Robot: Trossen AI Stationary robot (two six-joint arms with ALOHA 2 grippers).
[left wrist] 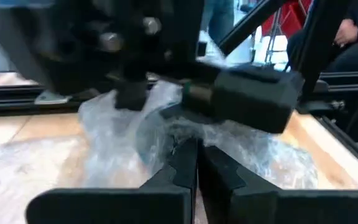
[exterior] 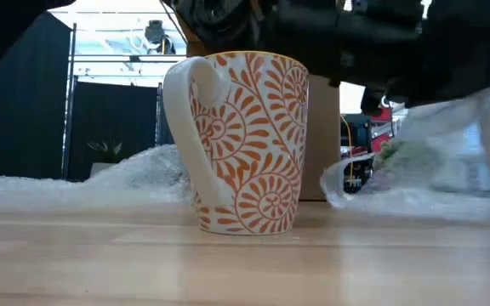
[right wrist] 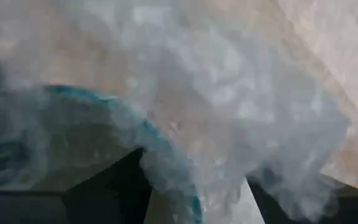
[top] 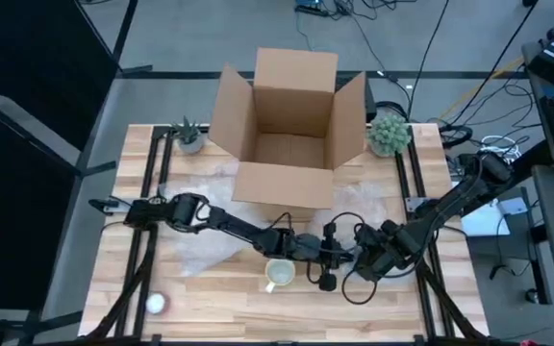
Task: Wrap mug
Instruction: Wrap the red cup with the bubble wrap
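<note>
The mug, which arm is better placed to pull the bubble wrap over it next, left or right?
Probably the right. Its pincer has bubble wrap bunched against its fingers, just right of the mug. The left pincer is shut, with the wrap only beyond its tips.

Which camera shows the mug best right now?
The low view: the mug stands upright up close, handle and orange pattern unobstructed. The high view shows only its small rim from above, near both arms. Neither wrist view shows it, only bubble wrap.
</note>
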